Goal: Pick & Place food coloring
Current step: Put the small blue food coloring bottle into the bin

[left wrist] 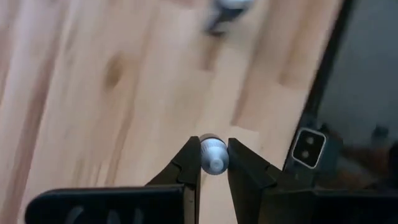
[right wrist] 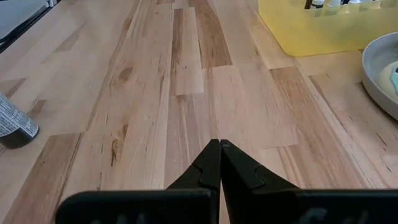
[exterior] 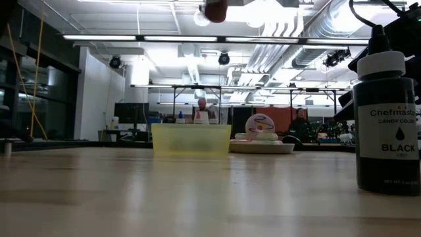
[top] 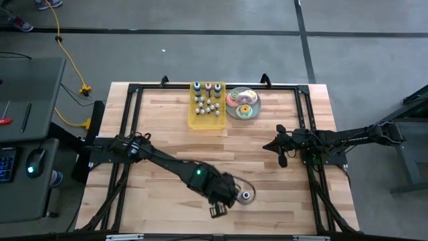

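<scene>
My left gripper [left wrist: 213,152] is shut on a small food coloring bottle, near the table's near edge [top: 226,195]. Only its whitish-grey cap [left wrist: 213,155] shows in the left wrist view. In the low view a reddish bottle body [exterior: 216,8] hangs at the top edge. A black-labelled bottle [exterior: 386,118] with a white cap stands on its base just right of that gripper [top: 246,195]. Several more bottles [top: 208,100] stand in the yellow tray [top: 206,122]. My right gripper [right wrist: 219,144] is shut and hovers over the table's right half [top: 281,159]. My left gripper pinches the bottle's cap [left wrist: 214,163] between its two fingers, one on each side, coming from above and pointing down. The bottle hangs upright below the fingers, lifted clear of the table.
A plate of frosted doughnuts [top: 231,110] sits right of the yellow tray at the far edge. The low camera's housing [left wrist: 308,149] stands at the near edge beside my left gripper. Bare wood lies between the tray and both grippers. People show in the room beyond the table.
</scene>
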